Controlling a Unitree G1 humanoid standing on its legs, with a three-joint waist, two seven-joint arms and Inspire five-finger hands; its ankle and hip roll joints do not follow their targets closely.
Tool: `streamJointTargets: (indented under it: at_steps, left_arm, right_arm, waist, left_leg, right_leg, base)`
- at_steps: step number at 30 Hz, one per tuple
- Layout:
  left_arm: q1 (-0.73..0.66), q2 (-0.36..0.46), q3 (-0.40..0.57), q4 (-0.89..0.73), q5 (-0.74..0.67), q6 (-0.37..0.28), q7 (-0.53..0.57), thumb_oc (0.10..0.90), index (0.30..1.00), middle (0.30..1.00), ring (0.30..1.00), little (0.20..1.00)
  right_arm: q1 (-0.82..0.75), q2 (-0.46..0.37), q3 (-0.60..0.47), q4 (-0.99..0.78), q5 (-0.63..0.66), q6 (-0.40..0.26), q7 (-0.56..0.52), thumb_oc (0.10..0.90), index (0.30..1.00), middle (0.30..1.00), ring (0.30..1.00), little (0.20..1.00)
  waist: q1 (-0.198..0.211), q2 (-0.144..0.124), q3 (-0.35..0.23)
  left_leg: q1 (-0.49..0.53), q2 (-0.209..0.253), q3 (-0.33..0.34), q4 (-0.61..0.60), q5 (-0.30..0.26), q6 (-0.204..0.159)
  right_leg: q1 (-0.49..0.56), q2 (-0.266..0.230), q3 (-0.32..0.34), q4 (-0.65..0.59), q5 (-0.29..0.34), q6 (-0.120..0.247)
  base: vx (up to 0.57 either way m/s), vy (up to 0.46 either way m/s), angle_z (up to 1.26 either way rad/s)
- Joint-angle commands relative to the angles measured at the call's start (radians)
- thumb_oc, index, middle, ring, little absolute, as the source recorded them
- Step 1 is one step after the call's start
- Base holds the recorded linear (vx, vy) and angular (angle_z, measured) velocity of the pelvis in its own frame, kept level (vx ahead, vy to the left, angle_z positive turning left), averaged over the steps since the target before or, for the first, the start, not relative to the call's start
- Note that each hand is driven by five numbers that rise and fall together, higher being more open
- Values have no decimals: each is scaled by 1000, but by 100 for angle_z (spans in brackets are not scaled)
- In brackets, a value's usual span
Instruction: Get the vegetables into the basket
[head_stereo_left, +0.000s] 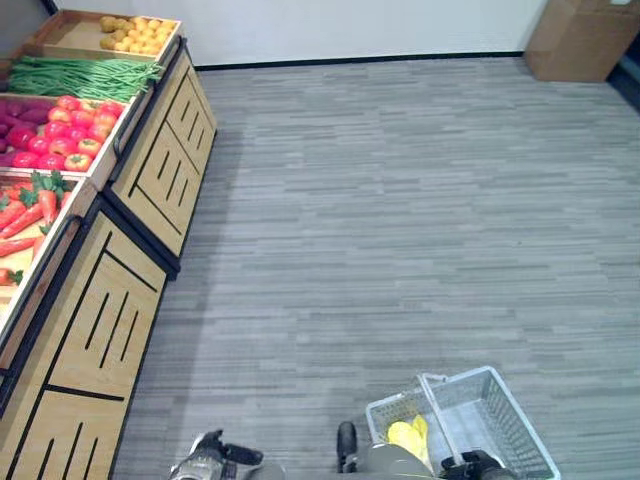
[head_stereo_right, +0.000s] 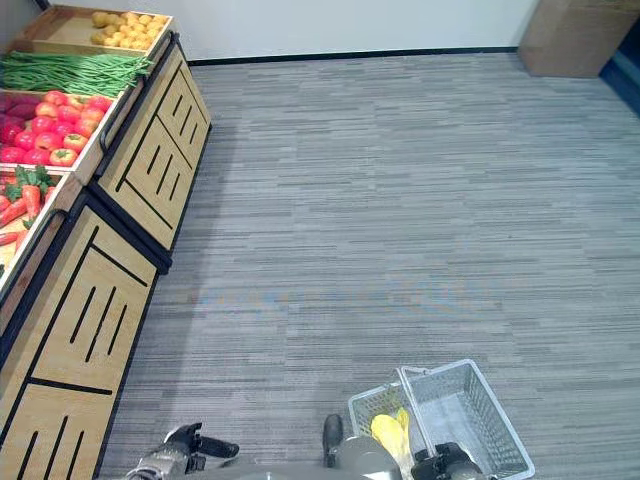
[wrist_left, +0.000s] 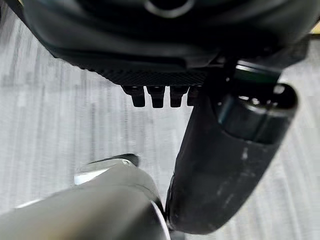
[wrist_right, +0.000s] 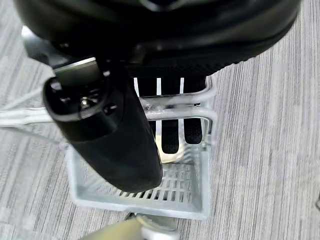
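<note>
Floor (head_stereo_left: 400, 200): grey striped planks, open and bare from the produce stand across to the far wall and to the cardboard box (head_stereo_left: 582, 38) in the far right corner.
Produce stand (head_stereo_left: 110, 310): wooden, with slatted front panels edged in black, running along the left side of the head views; its front edge borders the open floor.
Stand compartments: four can be made out in the left eye view, each a wooden tray.
Potatoes (head_stereo_left: 135, 33): a heap in the farthest tray, too many to count.
Green beans (head_stereo_left: 85, 75): a long pile in the next tray.
Tomatoes (head_stereo_left: 65, 130): a red heap in the third tray, with dark purple vegetables (head_stereo_left: 14, 110) just beside them at the left edge.
Carrots (head_stereo_left: 30, 205): several in the nearest tray, leafy tops showing; exact count unclear.
Basket (head_stereo_left: 495, 405): one pale wire basket, at the lower right, well apart from the stand, hanging over the floor.
Yellow vegetable (head_stereo_left: 408, 435): lies inside the basket, at its near left end.
Right robot hand (wrist_right: 170, 127): fingers curled round the basket's wire handle, thumb alongside, seen in the right wrist view.
Left robot hand (wrist_left: 160, 95): fingers spread open, holding nothing, over bare floor at the lower left.
</note>
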Motion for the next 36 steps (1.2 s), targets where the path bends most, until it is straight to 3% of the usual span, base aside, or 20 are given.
streamJointTargets:
  at_steps: [1, 3, 6, 7, 9, 14, 16, 18, 23, 24, 31, 32, 34, 36]
  left_arm:
    - [27, 23, -17, -39, -11, 13, 15, 900, 1000, 1000, 1000, 1000]
    - [30, 24, -16, -38, -10, 13, 17, 900, 1000, 1000, 1000, 1000]
    - [36, 21, -17, -37, -9, 12, 19, 900, 1000, 1000, 1000, 1000]
    - [38, 20, -16, -38, -14, 11, 23, 900, 1000, 1000, 1000, 1000]
    - [46, 22, -11, -38, -19, 6, 28, 900, 1000, 1000, 1000, 1000]
    - [74, 27, 8, -35, -14, 10, 30, 900, 1000, 1000, 1000, 1000]
    - [89, 32, 27, -24, -20, 10, 28, 900, 1000, 1000, 1000, 1000]
    - [99, 34, 34, -13, -18, 10, 28, 900, 1000, 1000, 1000, 1000]
    - [112, 50, 47, 16, 2, 14, 27, 900, 1000, 1000, 1000, 1000]
    - [112, 50, 46, 16, 2, 14, 27, 900, 1000, 1000, 1000, 1000]
    - [97, 63, 44, -12, -3, 10, 26, 900, 1000, 1000, 1000, 1000]
    - [92, 65, 43, -18, -5, 10, 23, 900, 1000, 1000, 1000, 1000]
    - [91, 67, 42, -17, -4, 11, 22, 900, 1000, 1000, 1000, 1000]
    - [81, 68, 37, -19, 1, 14, 15, 900, 1000, 1000, 1000, 1000]
  right_arm:
    - [17, -31, -17, 23, 14, 14, -11, 400, 300, 300, 300, 300]
    - [21, -35, -14, 27, 5, 16, -11, 400, 300, 300, 300, 300]
    - [24, -36, -6, 25, -6, 16, -13, 400, 300, 300, 300, 300]
    - [28, -35, -2, 21, -10, 13, -16, 400, 300, 300, 300, 300]
    - [27, -36, 2, 13, -7, 7, -22, 400, 300, 300, 300, 300]
    - [26, -32, 10, 20, -17, 5, -16, 400, 300, 300, 300, 300]
    - [25, -26, 17, 28, -27, 9, -10, 400, 300, 300, 300, 300]
    - [31, -21, 16, 33, -28, 8, -7, 400, 300, 300, 300, 300]
    - [32, -2, 13, 34, -38, 10, 6, 400, 300, 300, 300, 300]
    - [32, -2, 13, 34, -38, 10, 6, 400, 300, 300, 300, 300]
    - [23, 11, 17, 19, -42, 14, 14, 400, 300, 300, 300, 300]
    - [22, 14, 16, 17, -45, 16, 17, 400, 300, 300, 300, 300]
    - [19, 15, 17, 16, -46, 17, 16, 400, 300, 300, 300, 300]
    - [15, 15, 11, 8, -42, 16, 18, 400, 300, 300, 300, 300]
  waist:
    - [13, -34, 61]
    - [46, -47, 71]
    - [71, -47, 78]
    - [101, -35, 87]
    - [128, -30, 93]
    - [174, -30, 80]
    - [187, -32, 59]
    - [199, -44, 38]
    - [212, -95, -17]
    - [212, -95, -17]
    - [214, -139, -58]
    - [214, -150, -66]
    - [214, -154, -68]
    - [217, -160, -64]
  left_leg:
    - [66, -21, 161, -123, 184, 106]
    - [-28, -33, 177, -165, 131, 119]
    - [-83, -33, 189, -278, 135, 117]
    - [-128, -41, 171, -390, 215, 107]
    - [-158, -49, 181, -518, 275, 104]
    - [-203, -50, 223, -551, 319, 97]
    - [-192, -48, 210, -548, 329, 107]
    - [-182, -47, 190, -543, 352, 104]
    - [-167, -74, 238, -520, 308, 140]
    - [-167, -74, 238, -520, 308, 140]
    - [-147, -132, 298, -499, 226, 189]
    - [-139, -150, 312, -496, 203, 198]
    - [-131, -156, 316, -496, 192, 203]
    - [-109, -169, 328, -492, 158, 216]
  right_leg:
    - [-50, -56, 103, 45, 5, 86]
    - [5, -63, 126, 18, -7, 102]
    - [53, -62, 144, -3, -26, 114]
    - [103, -44, 168, -13, -46, 116]
    - [170, -25, 225, -20, -87, 113]
    - [275, 3, 310, -26, -137, 97]
    - [313, 3, 342, -34, -159, 95]
    - [341, -16, 357, -48, -169, 103]
    - [363, -100, 374, -61, -170, 155]
    - [363, -100, 374, -61, -170, 155]
    - [312, -181, 375, 11, -50, 229]
    - [299, -204, 372, 36, 16, 258]
    - [287, -210, 372, 53, 44, 270]
    - [248, -227, 358, 150, 158, 308]
  base:
    - [246, -82, 0]
    - [275, -52, 3]
    - [290, 16, -18]
    - [454, 44, -48]
    - [487, 34, -71]
    - [301, 36, -71]
    - [296, 92, -65]
    - [300, 120, -73]
    - [255, 143, -31]
    - [236, 166, -10]
    - [183, 139, -8]
    - [135, 108, -2]
    - [129, 99, -2]
    - [144, 121, -12]
